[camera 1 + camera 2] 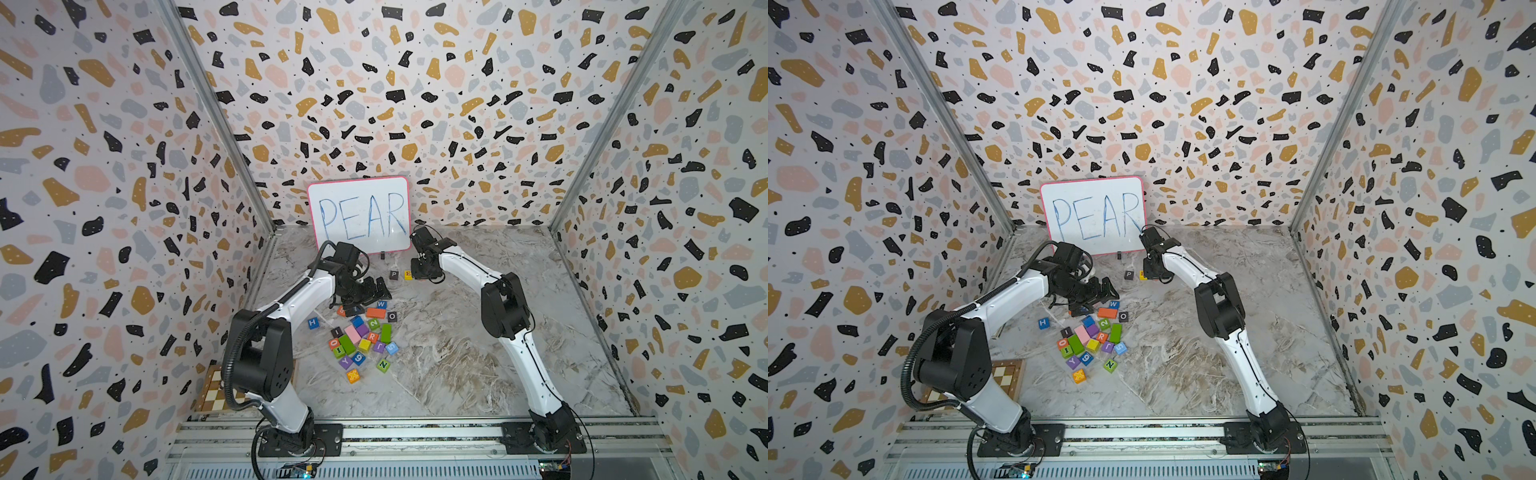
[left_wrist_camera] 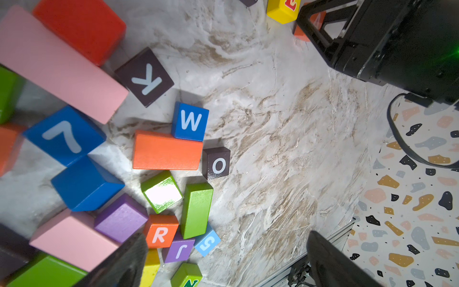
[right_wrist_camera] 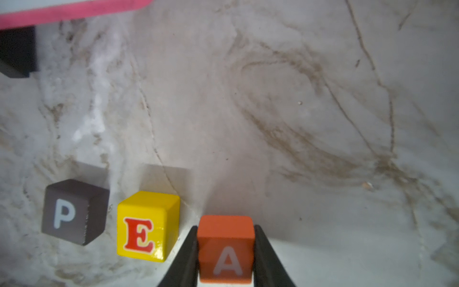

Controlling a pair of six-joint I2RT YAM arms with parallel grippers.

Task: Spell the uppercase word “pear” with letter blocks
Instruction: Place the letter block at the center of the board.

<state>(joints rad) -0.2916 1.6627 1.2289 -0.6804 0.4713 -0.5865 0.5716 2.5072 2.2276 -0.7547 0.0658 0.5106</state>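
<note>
in a top view the whiteboard (image 1: 358, 214) reading pear leans against the far wall of the marble table (image 1: 457, 353). just nearer than it the p block (image 1: 393, 274) and the e block (image 1: 408, 274) stand side by side, p on the left, with a slim gap between them. the right gripper (image 1: 424, 272) points down just right of the e block. the left gripper (image 1: 374, 289) hangs released and empty, jaws spread wide, over the far edge of the pile of coloured blocks (image 1: 361, 340). the r block (image 1: 372, 336) lies inside that pile, letter up.

in the left wrist view the r block touches a green long block (image 2: 196, 210) and a purple j cube (image 2: 177, 249). the left gripper's fingers (image 2: 119, 263) stand far apart with nothing between them.

in the right wrist view the right gripper is clenched on the a block (image 3: 226, 248), one finger on each side face. it sits just right of the e block, roughly in line with p and e and apart from e. whether it rests on the table i cannot tell.
</note>
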